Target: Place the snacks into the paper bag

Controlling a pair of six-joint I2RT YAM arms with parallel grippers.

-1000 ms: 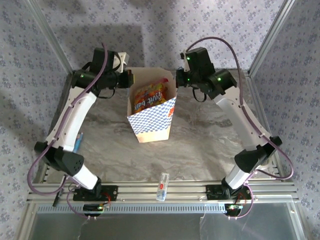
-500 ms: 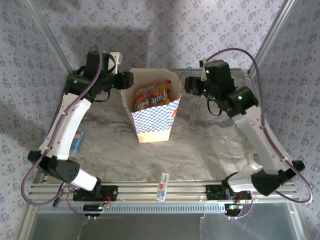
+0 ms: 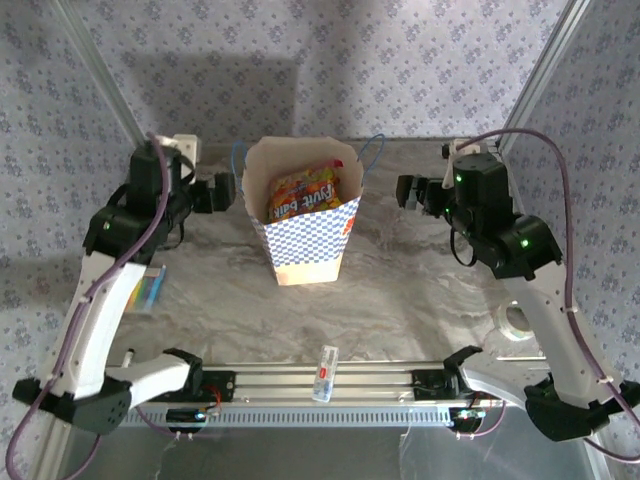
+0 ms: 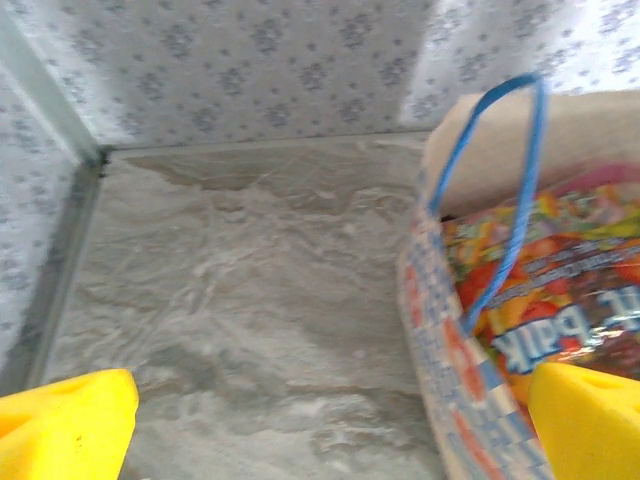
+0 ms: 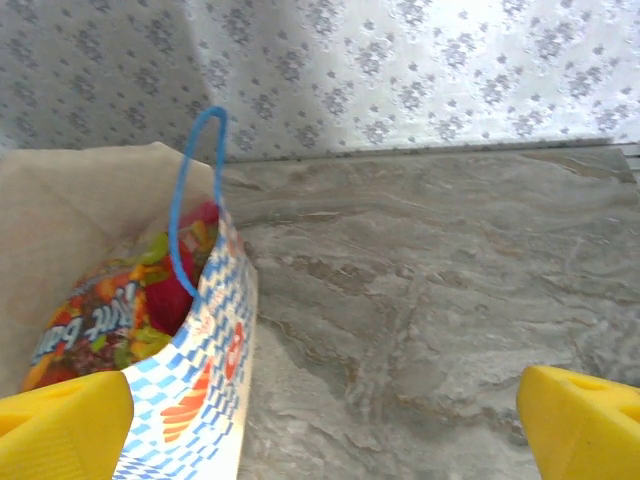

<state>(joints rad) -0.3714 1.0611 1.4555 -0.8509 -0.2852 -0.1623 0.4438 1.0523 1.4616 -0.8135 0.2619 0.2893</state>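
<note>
We see the paper bag (image 3: 305, 225) standing upright at upper centre of the worktop (image 3: 400, 290) in the top view. Its mouth is open and the snacks (image 3: 300, 192) lie inside, an orange fruit-print packet uppermost. Our left gripper (image 3: 218, 192) hovers just left of the bag's rim, and our right gripper (image 3: 410, 190) sits further off to its right. In each wrist view the yellow fingers (image 4: 65, 425) show at opposite lower corners, spread wide with nothing between them. A small clear tube (image 3: 325, 373) lies at bottom centre.
</note>
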